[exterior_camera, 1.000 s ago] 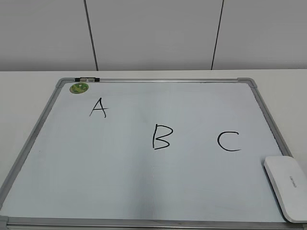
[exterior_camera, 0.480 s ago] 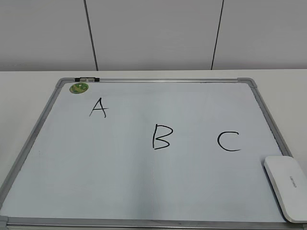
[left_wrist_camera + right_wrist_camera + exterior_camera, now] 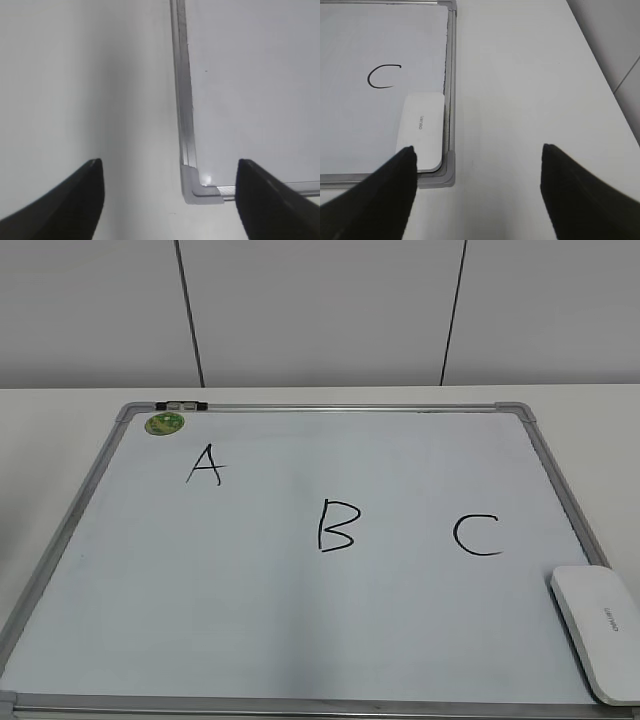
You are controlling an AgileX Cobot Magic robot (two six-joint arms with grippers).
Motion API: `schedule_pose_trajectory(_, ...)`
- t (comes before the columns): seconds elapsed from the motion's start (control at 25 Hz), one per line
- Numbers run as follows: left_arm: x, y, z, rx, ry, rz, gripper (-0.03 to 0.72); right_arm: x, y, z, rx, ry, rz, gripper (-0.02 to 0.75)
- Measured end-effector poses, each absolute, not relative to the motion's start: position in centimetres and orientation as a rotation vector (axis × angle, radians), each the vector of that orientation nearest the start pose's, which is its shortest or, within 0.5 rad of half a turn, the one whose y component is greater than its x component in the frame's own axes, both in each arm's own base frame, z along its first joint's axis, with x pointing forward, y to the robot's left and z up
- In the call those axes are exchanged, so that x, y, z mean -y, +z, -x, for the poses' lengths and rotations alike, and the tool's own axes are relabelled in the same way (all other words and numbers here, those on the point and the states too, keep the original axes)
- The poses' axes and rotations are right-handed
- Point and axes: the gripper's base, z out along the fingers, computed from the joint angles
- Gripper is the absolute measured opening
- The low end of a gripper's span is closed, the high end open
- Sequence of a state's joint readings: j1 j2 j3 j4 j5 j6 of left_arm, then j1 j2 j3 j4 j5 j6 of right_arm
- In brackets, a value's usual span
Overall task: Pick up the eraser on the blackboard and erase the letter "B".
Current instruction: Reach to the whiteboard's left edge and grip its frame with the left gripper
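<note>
Both my jaws hung apart and held nothing. My left jaws (image 3: 167, 200) were spread wide over the table (image 3: 75, 90), with the near-left grey corner cap of the blackboard (image 3: 250, 75) sitting between the two fingertips, closer to the right one; bare table lay under the left fingertip (image 3: 75, 205). My right jaws (image 3: 476, 192) were also wide open, above the table just outside the board's near-right corner. The eraser (image 3: 421, 130) lay flat on the board in that corner, its long side against the silver frame, its near end just ahead of my left fingertip (image 3: 380, 195) on that arm, not touched. The "C" (image 3: 382, 76) sat farther ahead of that fingertip, beyond the eraser. From the exterior view the letter "B" (image 3: 336, 526) was whole, mid-board, between the "A" (image 3: 205, 465) and the "C", well left of the eraser (image 3: 600, 630). A round green sticker (image 3: 165, 423) sat at the far-left corner, near a small clip (image 3: 181, 404) on the frame. Neither arm showed in that view.
</note>
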State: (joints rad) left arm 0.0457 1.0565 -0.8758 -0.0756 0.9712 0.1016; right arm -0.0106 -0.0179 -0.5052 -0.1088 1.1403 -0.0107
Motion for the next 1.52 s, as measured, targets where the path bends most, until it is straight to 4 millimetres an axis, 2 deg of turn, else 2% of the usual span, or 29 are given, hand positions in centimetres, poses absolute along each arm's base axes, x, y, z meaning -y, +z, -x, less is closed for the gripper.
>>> schedule_pose_trajectory(0.28,-0.5,28.4,-25.7,-2.721,-0.061,-0.075,0.591,0.9,27.3,1.2,-2.099,-0.144,-0.012,0.591)
schedule_pose_trajectory(0.56,-0.4,25.4,-30.3,-2.801,-0.123,-0.06,0.589,0.9,27.3,1.2,-2.099,-0.144,-0.012,0.591)
schedule_pose_trajectory(0.72,-0.2,23.2,-31.8,-2.821,-0.172,-0.045,0.566,0.9,27.3,1.2,-2.099,-0.144,-0.012,0.591)
schedule_pose_trajectory(1.0,0.1,19.6,-33.1,-2.894,-0.245,-0.044,0.496,0.9,27.3,1.2,-2.099,-0.144,-0.012,0.591)
schedule_pose_trajectory(1.28,0.0,17.5,-34.1,-2.905,-0.237,-0.03,0.451,0.9,27.3,1.2,-2.099,-0.144,-0.012,0.591)
schedule_pose_trajectory(1.52,0.0,17.4,-36.0,-2.928,-0.254,-0.045,0.433,0.9,27.3,1.2,-2.099,-0.144,-0.012,0.591)
